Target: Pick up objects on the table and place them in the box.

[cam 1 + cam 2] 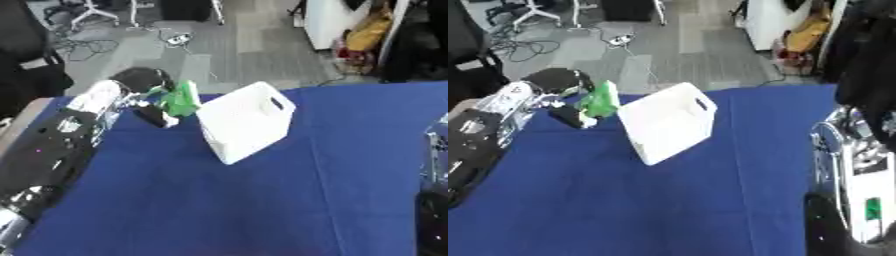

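Item: green object (181, 98), in my left hand (144, 95), fingers curled round it, held above the blue table (262, 200) near its far left corner, just left of the box. Item: white box (245, 121), open-topped with a handle slot in its end wall, standing askew on the cloth near the table's middle. Item: my right arm (855, 170), at the right edge; I cannot see the hand itself, so I cannot tell its fingers.
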Available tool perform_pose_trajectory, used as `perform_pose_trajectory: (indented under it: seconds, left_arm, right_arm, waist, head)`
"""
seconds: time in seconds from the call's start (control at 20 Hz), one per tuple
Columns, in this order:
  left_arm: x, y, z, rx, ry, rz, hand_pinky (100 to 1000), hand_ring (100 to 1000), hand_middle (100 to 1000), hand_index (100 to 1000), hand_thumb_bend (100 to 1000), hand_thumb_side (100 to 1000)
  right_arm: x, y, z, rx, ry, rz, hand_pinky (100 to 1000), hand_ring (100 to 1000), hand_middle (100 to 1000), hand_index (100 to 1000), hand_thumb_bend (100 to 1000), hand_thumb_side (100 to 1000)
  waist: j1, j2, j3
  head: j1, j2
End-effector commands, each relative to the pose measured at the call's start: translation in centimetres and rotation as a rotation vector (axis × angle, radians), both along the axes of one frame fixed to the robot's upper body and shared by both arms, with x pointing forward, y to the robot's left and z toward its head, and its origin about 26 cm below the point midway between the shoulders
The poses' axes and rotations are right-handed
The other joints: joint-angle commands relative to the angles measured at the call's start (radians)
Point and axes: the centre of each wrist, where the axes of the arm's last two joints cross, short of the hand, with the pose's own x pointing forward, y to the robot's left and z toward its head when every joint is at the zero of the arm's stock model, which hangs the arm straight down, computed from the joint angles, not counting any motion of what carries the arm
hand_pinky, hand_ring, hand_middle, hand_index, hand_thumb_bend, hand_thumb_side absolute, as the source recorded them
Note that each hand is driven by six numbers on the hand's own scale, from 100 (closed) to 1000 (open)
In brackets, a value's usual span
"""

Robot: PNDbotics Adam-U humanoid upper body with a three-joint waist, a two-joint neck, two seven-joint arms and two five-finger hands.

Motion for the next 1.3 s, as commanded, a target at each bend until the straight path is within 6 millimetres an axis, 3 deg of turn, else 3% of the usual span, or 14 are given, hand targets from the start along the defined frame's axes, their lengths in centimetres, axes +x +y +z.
perform_pose_trajectory:
  seconds: [0.05,0.35,0.65,0.7,0.8,0.85,0.9,0.95,1.0,1.3]
  left_arm:
    - [0.2,-1.5,2.7,-0.031,-0.069,-0.044,100,100,100,268,100,736]
    - [0.5,-4.6,3.4,-0.064,-0.082,-0.125,100,100,100,277,100,746]
    - [1.3,-5.4,1.5,-0.035,-0.051,-0.143,100,100,100,327,100,767]
    - [1.5,-5.3,1.1,-0.029,-0.046,-0.148,100,127,157,383,100,776]
    - [1.7,-4.9,0.2,-0.002,-0.016,-0.154,441,530,555,681,100,883]
    - [1.8,-4.7,-0.3,0.026,0.014,-0.154,699,779,803,814,133,958]
    - [1.9,-4.3,-0.9,0.053,0.056,-0.147,794,868,891,864,165,997]
    - [1.9,-4.1,-1.2,0.067,0.089,-0.143,730,804,829,830,142,968]
    - [2.0,-4.1,-1.3,0.071,0.107,-0.149,868,962,986,922,190,1000]
    - [1.8,-3.9,-0.6,0.050,0.084,-0.193,859,982,1000,924,186,1000]
  right_arm:
    - [-0.4,0.5,0.8,0.012,-0.030,0.023,233,330,417,667,136,1000]
    - [-0.4,0.8,0.9,0.023,-0.029,0.035,232,329,414,664,130,1000]
    - [-0.5,1.1,0.9,0.028,-0.028,0.047,232,329,414,666,129,1000]
    - [-0.5,1.2,0.9,0.029,-0.028,0.049,231,329,413,666,129,1000]
    - [-0.5,1.2,0.9,0.030,-0.027,0.051,231,329,411,663,128,1000]
    - [-0.5,1.2,0.9,0.030,-0.027,0.051,231,329,411,663,128,1000]
    - [-0.5,1.2,0.9,0.031,-0.027,0.052,231,329,410,662,127,1000]
    - [-0.5,1.2,0.9,0.032,-0.026,0.052,231,329,410,663,128,1000]
    - [-0.5,1.2,0.9,0.033,-0.026,0.052,230,327,408,661,126,1000]
    - [-0.5,1.2,0.9,0.036,-0.025,0.049,229,327,408,661,126,1000]
  waist:
    - [0.002,-0.013,-0.004]
    - [0.003,-0.012,-0.016]
    - [0.003,-0.008,-0.027]
    - [0.003,-0.007,-0.028]
    - [0.004,-0.007,-0.029]
    - [0.004,-0.007,-0.030]
    - [0.004,-0.007,-0.030]
    - [0.004,-0.007,-0.030]
    - [0.004,-0.007,-0.030]
    - [0.004,-0.009,-0.027]
  head:
    - [0.012,-0.003]
    - [0.019,-0.006]
    - [0.027,-0.015]
    - [0.027,-0.017]
    - [0.030,-0.018]
    - [0.030,-0.018]
    - [0.030,-0.018]
    - [0.030,-0.018]
    - [0.029,-0.018]
    - [0.027,-0.016]
